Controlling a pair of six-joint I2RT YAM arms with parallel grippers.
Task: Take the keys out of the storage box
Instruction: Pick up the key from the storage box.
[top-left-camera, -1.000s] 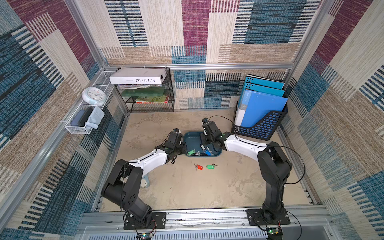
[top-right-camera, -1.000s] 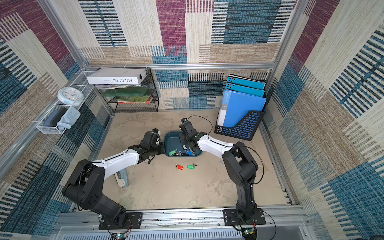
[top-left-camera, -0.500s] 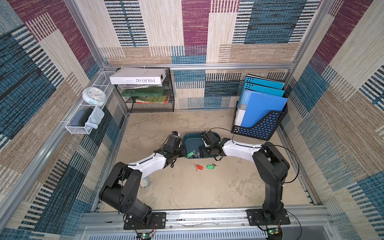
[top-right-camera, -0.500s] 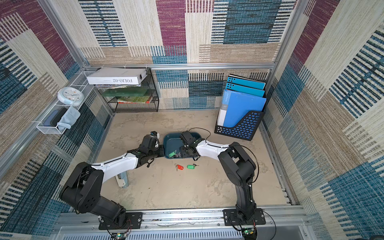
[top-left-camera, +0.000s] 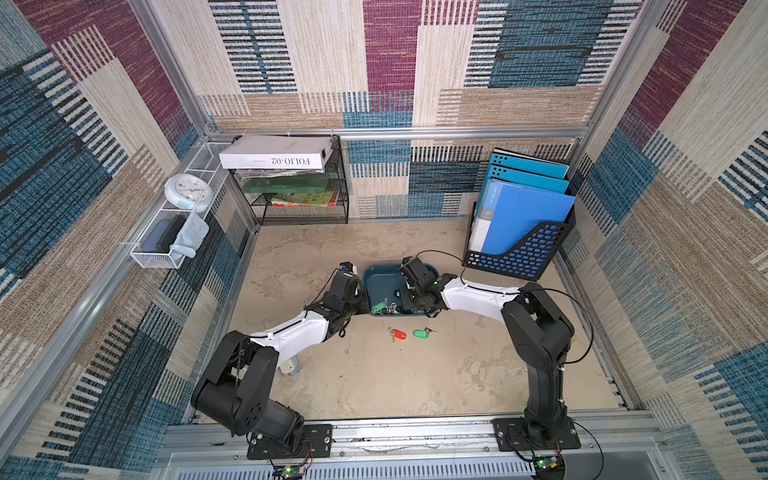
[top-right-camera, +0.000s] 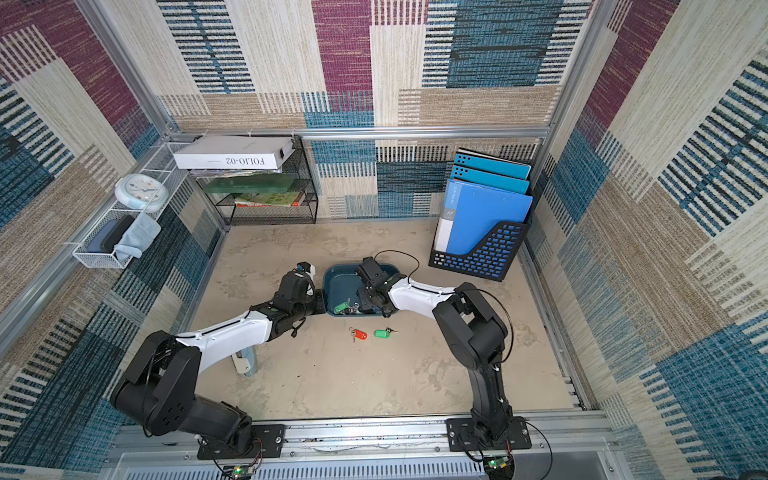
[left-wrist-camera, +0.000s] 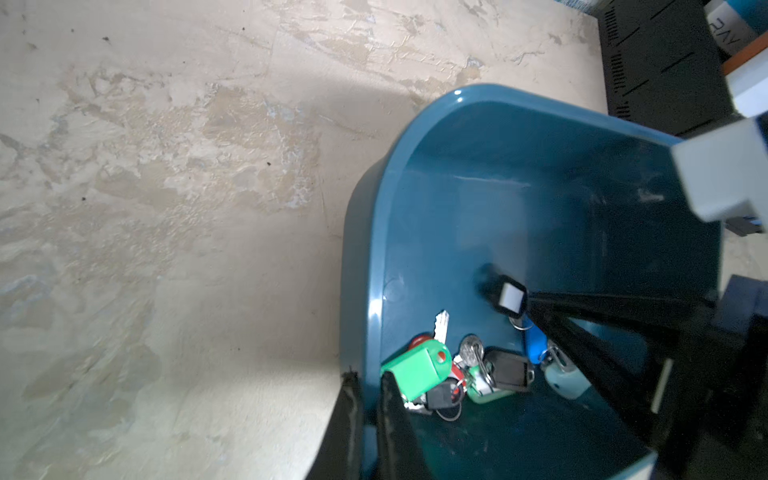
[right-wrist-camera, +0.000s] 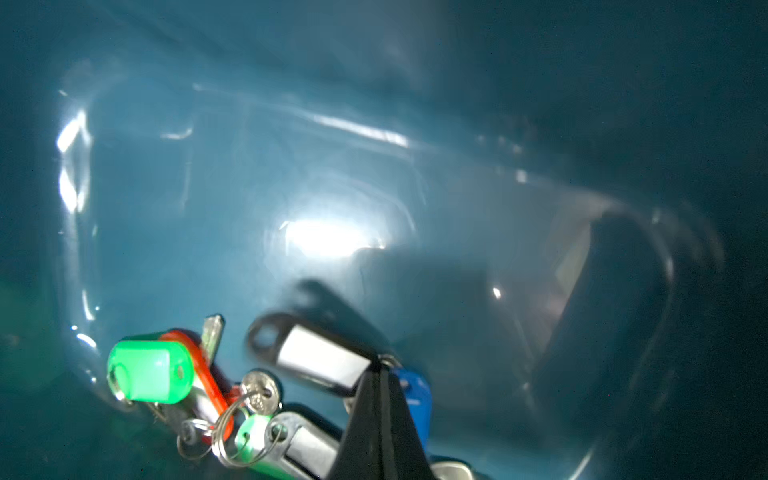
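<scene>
The dark teal storage box (top-left-camera: 382, 276) (top-right-camera: 338, 278) sits mid-table. My left gripper (left-wrist-camera: 368, 376) (top-left-camera: 365, 304) is shut on the box's near left wall (left-wrist-camera: 361, 257), one finger inside and one outside. My right gripper (right-wrist-camera: 380, 368) (top-left-camera: 400, 305) reaches down into the box and is shut on the end of a black-tagged key (right-wrist-camera: 316, 353) (left-wrist-camera: 510, 297), which is tipped up off the floor. Several more keys lie heaped in the box's front corner: green (left-wrist-camera: 415, 368), red (right-wrist-camera: 195, 353), blue (left-wrist-camera: 534, 343), pale teal (left-wrist-camera: 567, 382). A red-tagged key (top-left-camera: 399, 334) and a green-tagged key (top-left-camera: 420, 333) lie on the table in front of the box.
A black perforated file holder (top-left-camera: 519, 245) with blue folders stands just right of and behind the box. A black wire-mesh shelf (top-left-camera: 299, 199) is at the back left. A white wire basket (top-left-camera: 166, 245) and a clock (top-left-camera: 188, 193) hang on the left wall.
My right gripper dropped lower into the box towards the key heap and closed on the black tag. The left gripper kept its hold on the box wall.
</scene>
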